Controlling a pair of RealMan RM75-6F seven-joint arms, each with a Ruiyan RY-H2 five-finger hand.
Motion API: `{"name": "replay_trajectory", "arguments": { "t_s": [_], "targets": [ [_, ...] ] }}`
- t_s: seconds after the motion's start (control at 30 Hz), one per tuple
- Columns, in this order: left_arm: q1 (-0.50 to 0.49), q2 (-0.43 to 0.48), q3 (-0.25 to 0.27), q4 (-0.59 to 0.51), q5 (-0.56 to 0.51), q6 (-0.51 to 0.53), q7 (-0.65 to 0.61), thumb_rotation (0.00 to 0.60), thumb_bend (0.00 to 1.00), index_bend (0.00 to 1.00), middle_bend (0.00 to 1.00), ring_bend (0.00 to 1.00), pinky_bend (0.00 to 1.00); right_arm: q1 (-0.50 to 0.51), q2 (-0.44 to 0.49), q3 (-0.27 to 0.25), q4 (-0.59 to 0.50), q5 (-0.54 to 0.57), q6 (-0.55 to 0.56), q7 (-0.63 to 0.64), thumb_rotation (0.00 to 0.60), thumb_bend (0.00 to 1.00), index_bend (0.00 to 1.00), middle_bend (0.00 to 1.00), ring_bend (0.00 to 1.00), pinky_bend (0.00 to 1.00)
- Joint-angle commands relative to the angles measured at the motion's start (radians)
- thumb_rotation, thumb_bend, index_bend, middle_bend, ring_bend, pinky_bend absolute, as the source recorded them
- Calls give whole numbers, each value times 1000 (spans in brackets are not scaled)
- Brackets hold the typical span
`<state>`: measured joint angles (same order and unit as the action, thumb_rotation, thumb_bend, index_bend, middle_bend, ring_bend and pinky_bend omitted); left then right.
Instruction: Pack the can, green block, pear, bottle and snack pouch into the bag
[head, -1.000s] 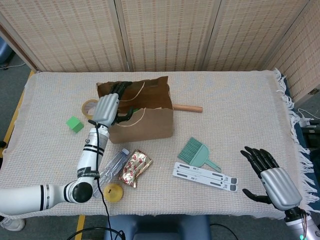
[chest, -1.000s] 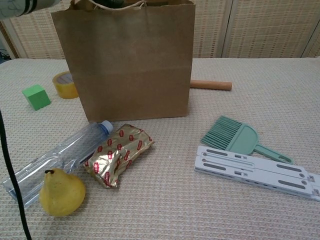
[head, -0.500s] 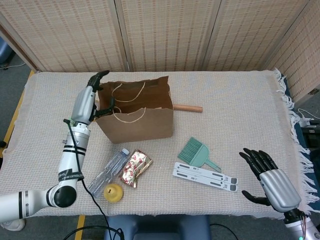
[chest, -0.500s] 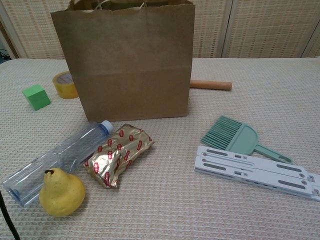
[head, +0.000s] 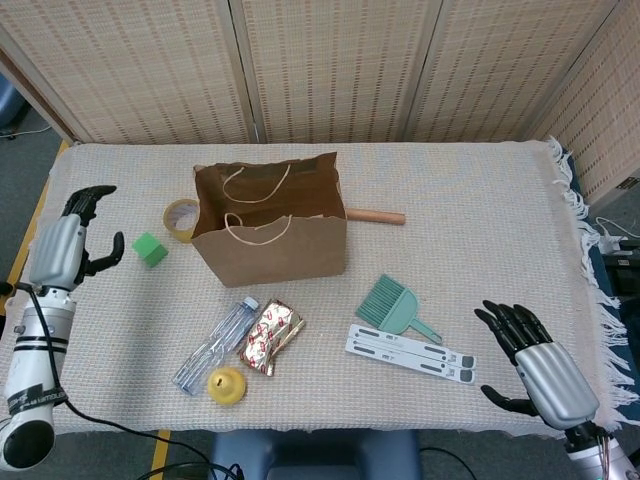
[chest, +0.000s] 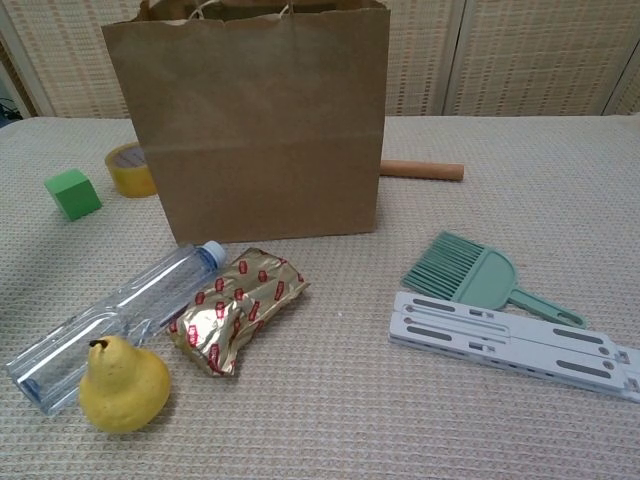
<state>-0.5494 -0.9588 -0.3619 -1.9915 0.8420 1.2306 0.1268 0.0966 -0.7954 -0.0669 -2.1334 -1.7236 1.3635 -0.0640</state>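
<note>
The brown paper bag (head: 285, 250) (chest: 250, 130) stands upright and open at the table's middle left. The green block (head: 150, 249) (chest: 72, 193) sits left of it. In front of the bag lie the clear bottle (head: 213, 346) (chest: 110, 322), the gold-and-red snack pouch (head: 272, 337) (chest: 236, 310) and the yellow pear (head: 227, 384) (chest: 122, 387), close together. No can shows in either view. My left hand (head: 68, 243) hovers left of the green block, empty, with its fingers apart. My right hand (head: 540, 366) hangs open at the near right edge, holding nothing.
A roll of tape (head: 181, 218) (chest: 130, 168) lies against the bag's left side. Behind the bag on the right is a wooden rod (head: 375, 215) (chest: 421, 170). A green brush (head: 397, 307) (chest: 468, 273) and a white rail piece (head: 410, 353) (chest: 510, 345) lie right of centre.
My left hand has come out of the bag's mouth and swung far left, past the green block. The right hand has stayed where it was.
</note>
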Motion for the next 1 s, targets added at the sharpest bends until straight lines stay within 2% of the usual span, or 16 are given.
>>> {"name": "replay_trajectory", "arguments": {
  "t_s": [0.03,0.17,0.27,0.33,0.5,0.6,0.8,1.0],
  "targets": [
    [90,69,136,-25,100,-46,40,600,419,129,85,55,239,1,-4,-3,0,-1,-7,-6,600,97,0,0,0,0],
    [134,74,231,2,238,-75,49,600,399,106,77,53,238,2,-7,-4,-1,-1,-11,-10,600,98,0,0,0,0],
    [154,53,297,105,454,-82,7,600,398,94,66,36,232,3,-6,-5,0,1,-14,-8,600,97,0,0,0,0],
    [162,31,345,211,643,-61,-59,600,398,82,51,22,219,4,-5,-6,0,1,-16,-4,600,97,0,0,0,0],
    [150,-20,461,499,1074,83,-141,600,398,34,2,0,183,4,-1,-3,1,4,-11,4,600,97,0,0,0,0],
    [132,-55,503,623,1247,180,-146,600,398,22,0,0,180,7,-4,-2,1,14,-19,-4,600,97,0,0,0,0],
    [72,-104,556,756,1439,213,-84,600,397,1,0,0,168,9,-11,-4,-1,20,-29,-22,600,97,0,0,0,0],
    [49,-114,596,789,1501,202,-29,600,396,0,0,0,151,7,-8,-3,1,22,-22,-15,600,98,0,0,0,0]
  ]
}}
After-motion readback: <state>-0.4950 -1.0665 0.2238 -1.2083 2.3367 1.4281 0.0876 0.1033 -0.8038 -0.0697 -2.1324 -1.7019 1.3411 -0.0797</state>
